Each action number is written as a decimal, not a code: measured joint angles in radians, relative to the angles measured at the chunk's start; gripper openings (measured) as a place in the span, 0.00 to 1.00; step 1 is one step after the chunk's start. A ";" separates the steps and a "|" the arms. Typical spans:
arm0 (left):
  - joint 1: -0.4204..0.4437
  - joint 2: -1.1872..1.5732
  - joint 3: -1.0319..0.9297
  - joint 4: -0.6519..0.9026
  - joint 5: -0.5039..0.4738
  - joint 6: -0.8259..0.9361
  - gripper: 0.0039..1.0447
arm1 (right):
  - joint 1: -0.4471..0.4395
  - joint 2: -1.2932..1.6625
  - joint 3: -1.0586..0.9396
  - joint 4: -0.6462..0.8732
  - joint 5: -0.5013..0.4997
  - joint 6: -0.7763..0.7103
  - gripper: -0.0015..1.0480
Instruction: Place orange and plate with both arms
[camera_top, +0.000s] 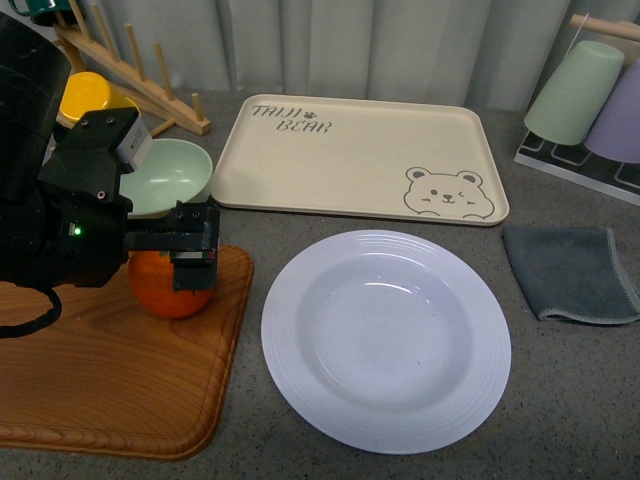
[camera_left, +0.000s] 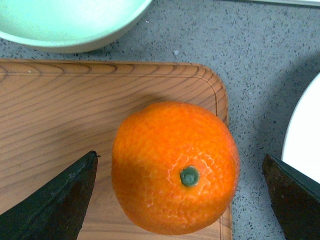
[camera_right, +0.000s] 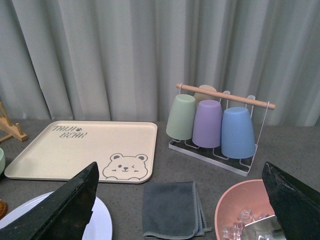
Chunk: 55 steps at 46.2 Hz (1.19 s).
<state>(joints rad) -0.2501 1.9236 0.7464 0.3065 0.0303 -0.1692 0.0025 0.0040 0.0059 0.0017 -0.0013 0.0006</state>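
The orange (camera_top: 160, 292) sits on the right end of a wooden cutting board (camera_top: 100, 370), green stem spot up. My left gripper (camera_top: 195, 256) hangs just over it, open. In the left wrist view the orange (camera_left: 175, 167) lies between the two dark fingers (camera_left: 60, 200), with a gap on each side. The white plate (camera_top: 385, 340) rests empty on the grey counter to the right of the board. My right gripper (camera_right: 180, 167) is open and holds nothing; it stays out of the front view. An edge of the plate (camera_right: 102, 225) shows beside one of its fingers.
A pale green bowl (camera_top: 165, 175) and a yellow mug (camera_top: 90, 95) stand behind the board. The beige bear tray (camera_top: 350, 160) lies behind the plate. A grey cloth (camera_top: 570, 270) and a cup rack (camera_top: 590, 100) are at the right. A pink bowl of ice (camera_right: 245, 210) lies near my right gripper.
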 joint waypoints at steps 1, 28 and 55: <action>0.000 0.005 0.001 -0.002 0.000 0.000 0.94 | 0.000 0.000 0.000 0.000 0.000 0.000 0.91; 0.003 0.049 0.018 -0.009 0.008 -0.019 0.68 | 0.000 0.000 0.000 0.000 0.000 0.000 0.91; -0.111 -0.072 0.046 -0.019 -0.023 -0.066 0.65 | 0.000 0.000 0.000 0.000 0.000 0.000 0.91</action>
<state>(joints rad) -0.3614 1.8515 0.7925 0.2878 0.0071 -0.2356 0.0025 0.0040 0.0059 0.0017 -0.0013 0.0006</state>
